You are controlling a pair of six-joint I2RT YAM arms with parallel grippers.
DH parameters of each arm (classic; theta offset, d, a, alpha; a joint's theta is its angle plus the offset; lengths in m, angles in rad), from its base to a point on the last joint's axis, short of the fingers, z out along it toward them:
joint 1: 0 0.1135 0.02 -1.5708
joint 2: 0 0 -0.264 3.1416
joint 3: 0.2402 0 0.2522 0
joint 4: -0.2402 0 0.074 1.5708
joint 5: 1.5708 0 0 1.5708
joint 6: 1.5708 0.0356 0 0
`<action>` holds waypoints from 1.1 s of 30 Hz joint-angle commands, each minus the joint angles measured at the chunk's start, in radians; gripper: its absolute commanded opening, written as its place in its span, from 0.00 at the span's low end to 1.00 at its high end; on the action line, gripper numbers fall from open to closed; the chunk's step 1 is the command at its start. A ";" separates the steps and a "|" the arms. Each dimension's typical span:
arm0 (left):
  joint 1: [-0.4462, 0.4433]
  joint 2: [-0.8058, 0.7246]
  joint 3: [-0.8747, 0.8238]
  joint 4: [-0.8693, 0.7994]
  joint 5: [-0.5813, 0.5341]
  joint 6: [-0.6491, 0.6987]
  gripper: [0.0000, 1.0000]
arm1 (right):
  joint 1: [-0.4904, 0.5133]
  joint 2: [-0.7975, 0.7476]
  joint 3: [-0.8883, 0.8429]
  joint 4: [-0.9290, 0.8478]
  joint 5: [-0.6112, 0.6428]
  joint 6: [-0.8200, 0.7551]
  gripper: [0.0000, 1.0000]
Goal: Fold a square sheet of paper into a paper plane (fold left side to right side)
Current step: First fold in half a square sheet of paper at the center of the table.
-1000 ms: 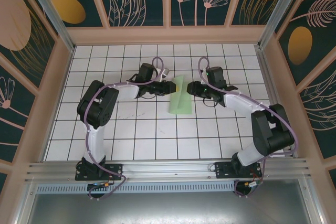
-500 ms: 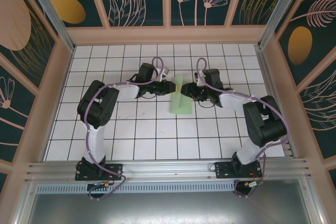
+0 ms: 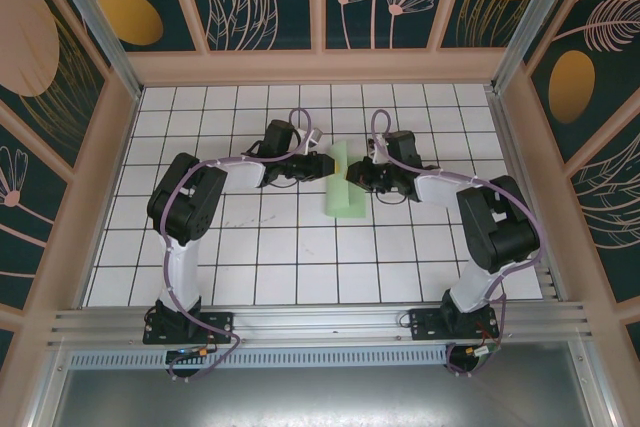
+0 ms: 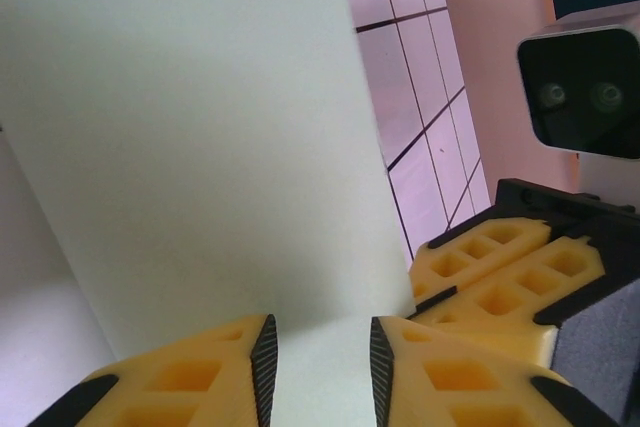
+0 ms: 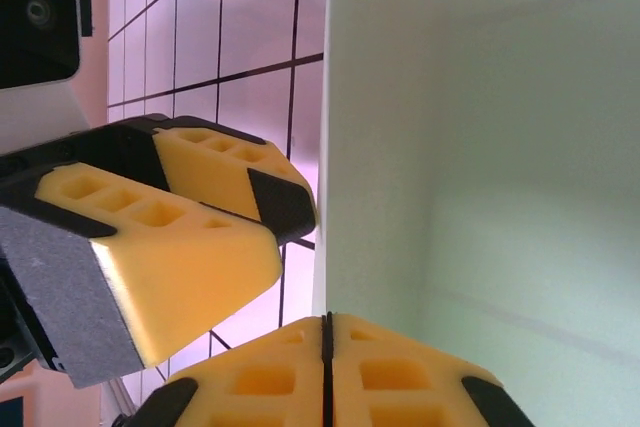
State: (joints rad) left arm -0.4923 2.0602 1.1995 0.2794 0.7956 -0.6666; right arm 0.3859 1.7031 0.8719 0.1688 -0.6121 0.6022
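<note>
The left gripper (image 3: 324, 165) sat at the left edge of the thin pale green sheet of paper (image 3: 343, 199), jaws slightly apart. The sheet lay part-folded mid-way across the white tiled table (image 3: 300, 257). It looked light and floppy (easily creased), so an edge grip suited it. The right gripper (image 3: 356, 177) was pinched together on its right edge.

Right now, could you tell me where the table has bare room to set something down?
The widest bare patch is the near tiles of the table, between the left arm base and right arm base, below the green paper. The far-left corner tiles are also free. It is crowded mid-table, where the left gripper and right gripper meet at the paper.
</note>
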 commanded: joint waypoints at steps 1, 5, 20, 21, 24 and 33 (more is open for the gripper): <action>-0.003 -0.058 -0.015 -0.032 -0.056 0.033 0.37 | 0.003 0.012 0.041 -0.064 0.054 -0.050 0.06; -0.003 -0.142 -0.065 -0.049 -0.143 0.047 0.43 | 0.002 0.018 0.056 -0.132 0.122 -0.088 0.06; -0.043 -0.049 0.011 -0.207 -0.266 0.088 0.57 | 0.001 0.066 0.064 -0.213 0.234 -0.115 0.07; -0.048 -0.036 0.028 -0.217 -0.272 0.091 0.57 | 0.002 0.065 0.062 -0.215 0.236 -0.115 0.07; -0.060 -0.005 0.065 -0.245 -0.286 0.101 0.58 | 0.001 0.065 0.060 -0.213 0.239 -0.116 0.07; -0.080 0.055 0.130 -0.316 -0.349 0.117 0.53 | 0.001 0.065 0.055 -0.214 0.244 -0.118 0.08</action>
State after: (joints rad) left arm -0.5655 2.0869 1.2945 0.0216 0.4877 -0.5770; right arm 0.3859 1.7573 0.9112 -0.0261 -0.3855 0.5026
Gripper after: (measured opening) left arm 0.538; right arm 0.079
